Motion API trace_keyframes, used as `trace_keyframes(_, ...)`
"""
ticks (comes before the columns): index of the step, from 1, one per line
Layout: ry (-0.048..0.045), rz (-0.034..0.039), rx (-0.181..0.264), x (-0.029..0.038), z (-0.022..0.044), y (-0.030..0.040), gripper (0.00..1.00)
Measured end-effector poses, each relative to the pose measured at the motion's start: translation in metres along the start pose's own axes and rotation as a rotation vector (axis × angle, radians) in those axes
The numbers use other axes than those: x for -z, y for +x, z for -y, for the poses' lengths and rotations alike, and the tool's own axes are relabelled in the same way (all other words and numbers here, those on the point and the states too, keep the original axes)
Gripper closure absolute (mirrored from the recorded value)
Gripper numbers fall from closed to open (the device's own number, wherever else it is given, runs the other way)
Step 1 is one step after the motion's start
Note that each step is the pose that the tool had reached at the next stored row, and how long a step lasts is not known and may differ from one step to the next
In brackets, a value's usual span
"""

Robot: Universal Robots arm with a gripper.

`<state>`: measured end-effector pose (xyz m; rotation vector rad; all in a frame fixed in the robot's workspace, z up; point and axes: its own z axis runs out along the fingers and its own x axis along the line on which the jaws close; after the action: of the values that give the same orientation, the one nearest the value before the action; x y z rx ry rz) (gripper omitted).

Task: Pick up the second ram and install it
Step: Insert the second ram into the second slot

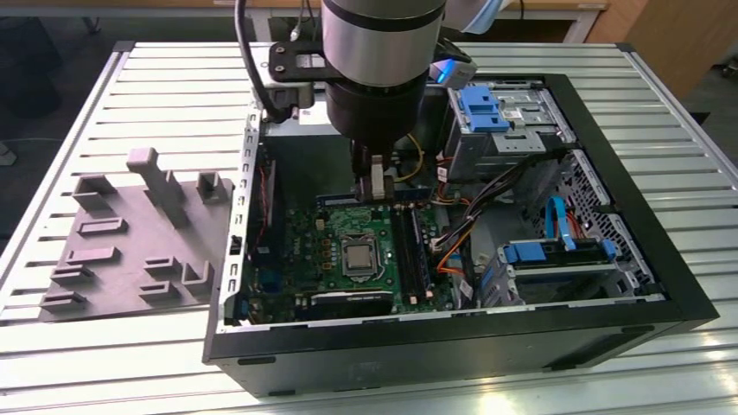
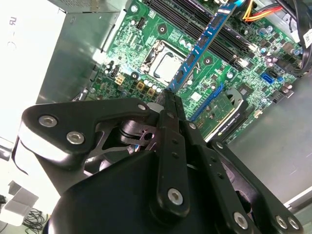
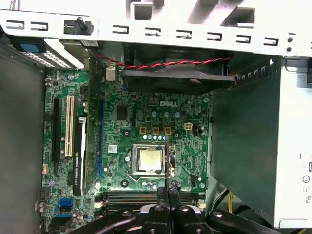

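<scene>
While tight, hand (image 2: pixel 169 97) w/ second ram (image 2: pixel 201 44)

The exterior view looks down from a distance into the open computer case (image 1: pixel 461 346); both wrist views look closely past the pincer (image 2: pixel 170 96) onto the green board (image 3: pixel 146 112); all share its processor socket (image 1: pixel 361 257).

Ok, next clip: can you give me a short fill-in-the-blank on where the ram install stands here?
1. The claw is ____ on the middle of the second ram.
2. The ram is held over the green ____ inside the open computer case.
3. The grey plastic block sits on the slatted table outside the case, on the exterior view's ____.
Missing words: shut; motherboard; left.
</scene>
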<state>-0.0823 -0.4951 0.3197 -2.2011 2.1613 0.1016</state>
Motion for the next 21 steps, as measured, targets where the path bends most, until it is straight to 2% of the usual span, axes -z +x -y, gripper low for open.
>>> trace_keyframes(21, 0.006, 0.0005, -0.071, 0.0, 0.0, 0.0, 0.89)
